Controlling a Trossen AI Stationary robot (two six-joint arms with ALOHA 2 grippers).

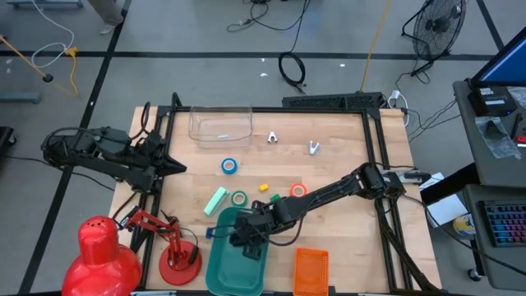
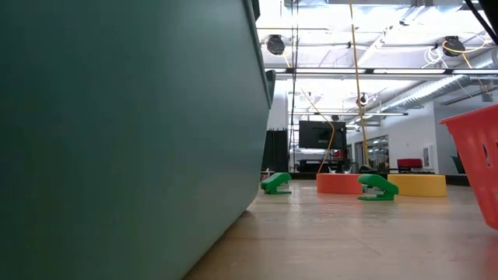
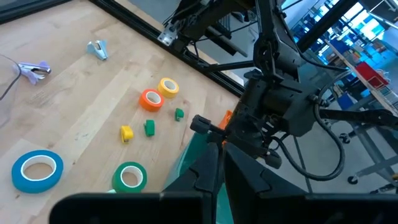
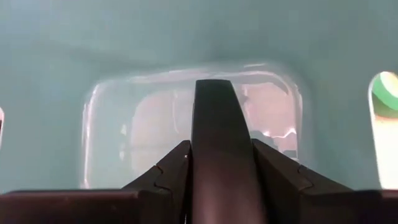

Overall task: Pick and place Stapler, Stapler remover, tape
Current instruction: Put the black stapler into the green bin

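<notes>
The right gripper (image 1: 246,240) hangs inside the dark teal plastic bin (image 1: 215,271) at the table's near edge, its dark fingers (image 4: 214,155) partly open around nothing, pointed at the bin's pale floor. Beyond the bin's far rim lie the tape rolls: the green ring-shaped roll (image 1: 238,198) just beside it, the orange roll (image 1: 297,191) and yellow roll (image 3: 168,86) farther off to the right, the blue roll (image 1: 229,166) farther still. Two small metal staple removers (image 1: 271,137) lie well beyond the bin. The left gripper (image 1: 174,167) waits well left of the bin, closed and empty.
</notes>
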